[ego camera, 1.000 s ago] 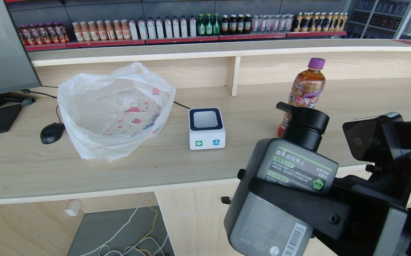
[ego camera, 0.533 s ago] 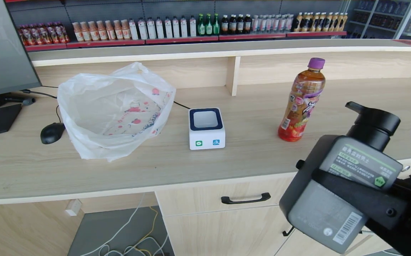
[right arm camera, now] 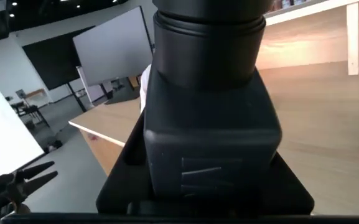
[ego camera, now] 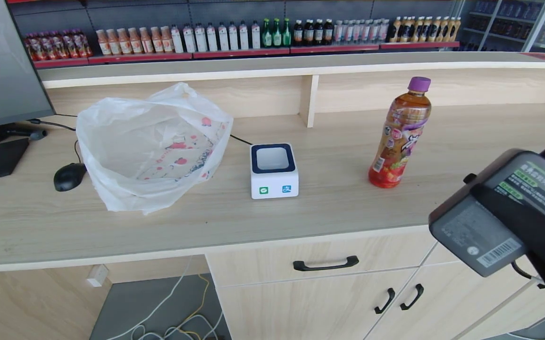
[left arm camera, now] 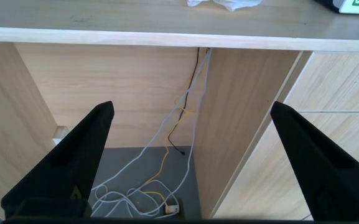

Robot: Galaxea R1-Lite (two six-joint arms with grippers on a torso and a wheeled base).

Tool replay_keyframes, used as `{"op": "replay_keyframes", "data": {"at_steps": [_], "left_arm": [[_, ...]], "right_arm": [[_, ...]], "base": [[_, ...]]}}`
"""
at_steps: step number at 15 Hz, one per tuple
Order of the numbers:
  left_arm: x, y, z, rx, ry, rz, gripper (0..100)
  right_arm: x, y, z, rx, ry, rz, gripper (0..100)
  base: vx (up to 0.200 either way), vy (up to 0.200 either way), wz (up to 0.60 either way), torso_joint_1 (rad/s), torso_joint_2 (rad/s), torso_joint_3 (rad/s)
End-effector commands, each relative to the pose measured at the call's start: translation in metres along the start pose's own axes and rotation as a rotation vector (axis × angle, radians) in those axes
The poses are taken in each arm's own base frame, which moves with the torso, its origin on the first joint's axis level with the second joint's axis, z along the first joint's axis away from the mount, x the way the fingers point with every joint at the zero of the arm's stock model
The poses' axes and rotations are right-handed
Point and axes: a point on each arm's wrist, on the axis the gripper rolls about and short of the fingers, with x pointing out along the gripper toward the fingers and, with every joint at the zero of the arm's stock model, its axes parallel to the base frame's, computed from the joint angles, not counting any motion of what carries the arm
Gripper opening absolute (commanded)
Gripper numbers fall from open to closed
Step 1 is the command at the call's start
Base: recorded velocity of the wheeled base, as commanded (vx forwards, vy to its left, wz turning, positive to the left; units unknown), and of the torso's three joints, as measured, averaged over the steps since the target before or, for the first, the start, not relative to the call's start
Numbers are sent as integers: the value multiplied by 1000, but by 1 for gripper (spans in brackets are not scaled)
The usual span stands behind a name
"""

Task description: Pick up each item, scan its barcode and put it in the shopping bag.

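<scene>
My right gripper (ego camera: 495,202) is shut on a dark grey pump bottle (ego camera: 470,231), tilted in the air off the counter's front right corner, its barcode (ego camera: 494,251) facing up. In the right wrist view the same bottle (right arm camera: 210,143) sits between the fingers. A white scanner (ego camera: 273,170) with a dark-rimmed window stands mid-counter. The white shopping bag (ego camera: 149,141) lies open to its left. A purple-capped tea bottle (ego camera: 399,132) stands upright to the scanner's right. My left gripper (left arm camera: 191,168) is open below the counter edge, holding nothing.
A black mouse (ego camera: 69,176) and a monitor (ego camera: 3,61) are at the counter's left end. A raised wooden ledge (ego camera: 300,71) runs along the back, with a drinks shelf (ego camera: 253,35) behind. Drawers with black handles (ego camera: 325,263) sit under the counter; cables (left arm camera: 160,186) lie on the floor.
My right arm has carried the pump bottle from the lower middle of the head view out to the right edge, uncovering the tea bottle and the drawers.
</scene>
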Motion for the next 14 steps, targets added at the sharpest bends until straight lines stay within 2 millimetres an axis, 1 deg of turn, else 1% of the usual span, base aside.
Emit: {"op": "replay_keyframes", "data": {"at_steps": [1, 3, 6, 8, 10, 11, 14], "left_arm": [[0, 0, 0, 0, 0, 0, 100], [0, 0, 0, 0, 0, 0, 100], [0, 0, 0, 0, 0, 0, 100], [0, 0, 0, 6, 0, -2, 100], [0, 0, 0, 7, 0, -2, 100], [0, 0, 0, 6, 0, -2, 100], [0, 0, 0, 1, 0, -2, 100]], "right_arm": [[-5, -14, 4, -102, -12, -99, 0], [-11, -22, 4, -188, -7, -172, 0], [-8, -24, 9, -301, -32, -211, 0], [-10, -25, 7, -360, -14, -228, 0], [-16, -28, 2, -426, 7, -313, 0], [-20, -28, -1, -443, 24, -340, 0], [-17, -33, 5, -497, 18, -374, 0]], "base": [[0, 0, 0, 0, 0, 0], [0, 0, 0, 0, 0, 0], [0, 0, 0, 0, 0, 0], [0, 0, 0, 0, 0, 0], [0, 0, 0, 0, 0, 0], [0, 0, 0, 0, 0, 0], [0, 0, 0, 0, 0, 0]]}}
